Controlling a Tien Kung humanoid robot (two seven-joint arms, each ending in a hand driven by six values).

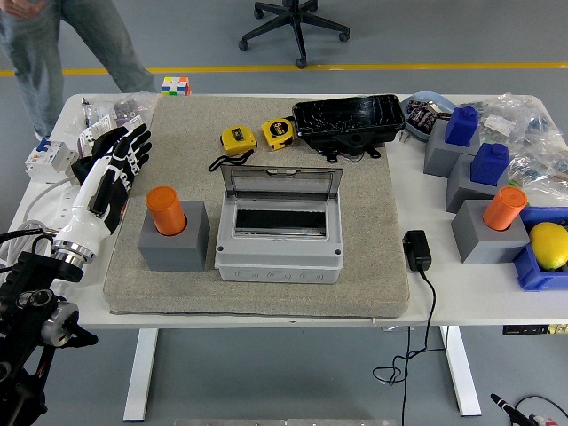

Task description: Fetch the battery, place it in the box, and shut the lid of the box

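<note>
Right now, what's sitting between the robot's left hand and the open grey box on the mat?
In the head view, the orange cylinder in its grey block stands between the left hand and the box.

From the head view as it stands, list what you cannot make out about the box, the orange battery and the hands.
- Box: its floor is a dark slot; the shadow of the raised lid hides whether anything lies inside.
- Orange battery: its lower part sits sunk in the grey block, so its full length is hidden.
- Left hand: seen from behind, fingers spread; the palm is hidden.
- Right hand: all but the fingertips cut off by the bottom edge.
- Person: cut off by the top edge.
</note>
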